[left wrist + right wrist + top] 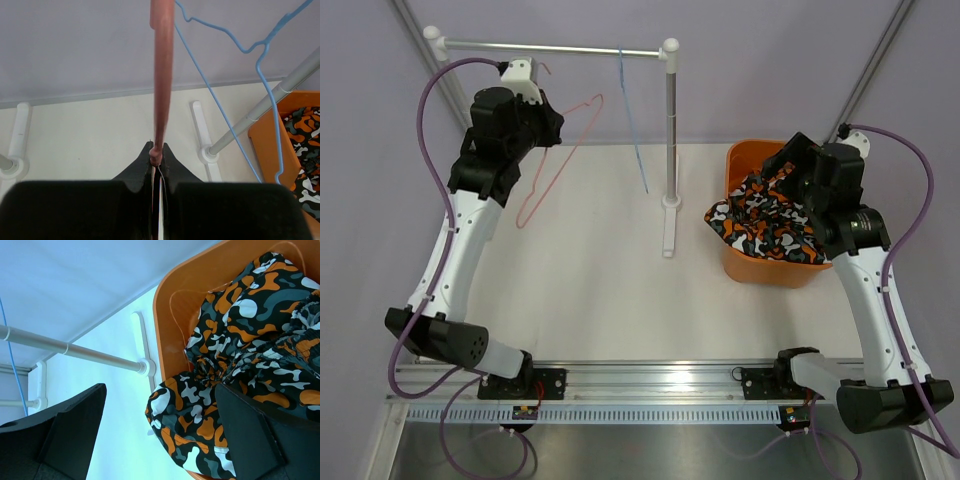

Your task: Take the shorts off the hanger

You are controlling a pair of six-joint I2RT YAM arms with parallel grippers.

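**Item: black-and-orange shorts, in the bin, directly under the spread right gripper**

Location. The shorts lie heaped in an orange bin that stands near the right edge of the surface. One flap spills over the bin's left rim. The heap has no clear long axis, and its widest run goes left to right across the bin. No pink garment shows in any view.

Right gripper. Its jaws stand wide apart and hold nothing. It hangs just above the cloth with one finger to either side of the heap's left part. Whether a finger brushes the fabric cannot be told. This arm is by far the nearer to the shorts. It reaches up from the near-right corner, with the wrist tipped down over the bin.

Left gripper. It is clamped on the wire of a bare pink hanger, which it holds aloft and slanted over the far-left part of the surface, well apart from the bin. The arm is stretched high toward the rail.

Also present. A blue hanger, likewise bare, hangs from the rail along the far edge.

Assessment. Both hangers carry nothing, so the removal looks done. The right arm probably only needs to lift straight up, clear of the spilled flap.
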